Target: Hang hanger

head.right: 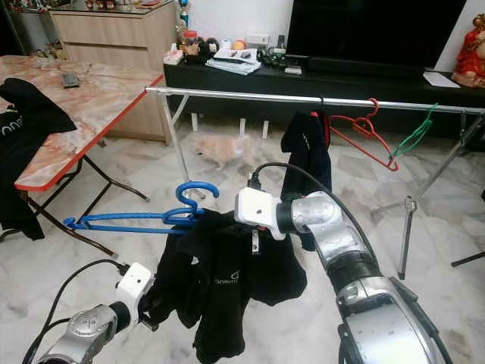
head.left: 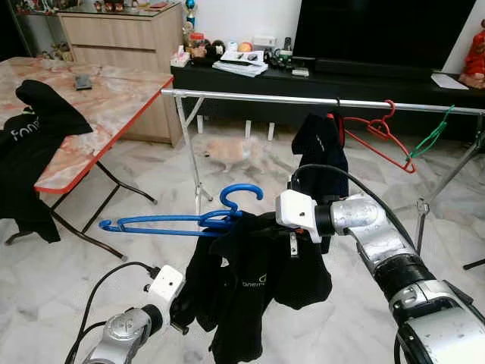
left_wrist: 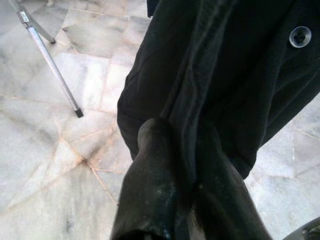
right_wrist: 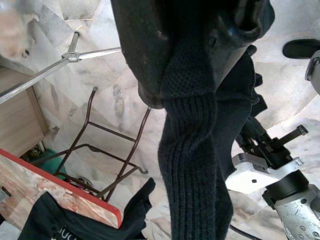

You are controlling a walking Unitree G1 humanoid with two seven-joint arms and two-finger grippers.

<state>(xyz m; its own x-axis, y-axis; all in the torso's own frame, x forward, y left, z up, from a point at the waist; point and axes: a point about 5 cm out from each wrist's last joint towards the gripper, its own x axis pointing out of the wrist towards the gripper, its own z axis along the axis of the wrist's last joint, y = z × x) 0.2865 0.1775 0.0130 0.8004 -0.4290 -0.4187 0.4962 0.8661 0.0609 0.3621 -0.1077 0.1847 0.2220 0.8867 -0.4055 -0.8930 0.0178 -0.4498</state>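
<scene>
Both tools point(left_wrist: 182, 170) point(right_wrist: 195, 60) buried in black shirt point(head.left: 250, 280), blue hanger point(head.left: 182, 220) half-covered

My right arm point(head.left: 379, 243) reaches forward and across to my left at about chest height, elbow bent, the white wrist housing leading. Its right gripper point(right_wrist: 200, 75) has the jaws pinched tight on dark knitted cloth. My left arm point(head.left: 129, 330) sits low, angled up and inward. The left gripper point(left_wrist: 180, 170) has its jaws clamped together on a fold of black fabric.
</scene>
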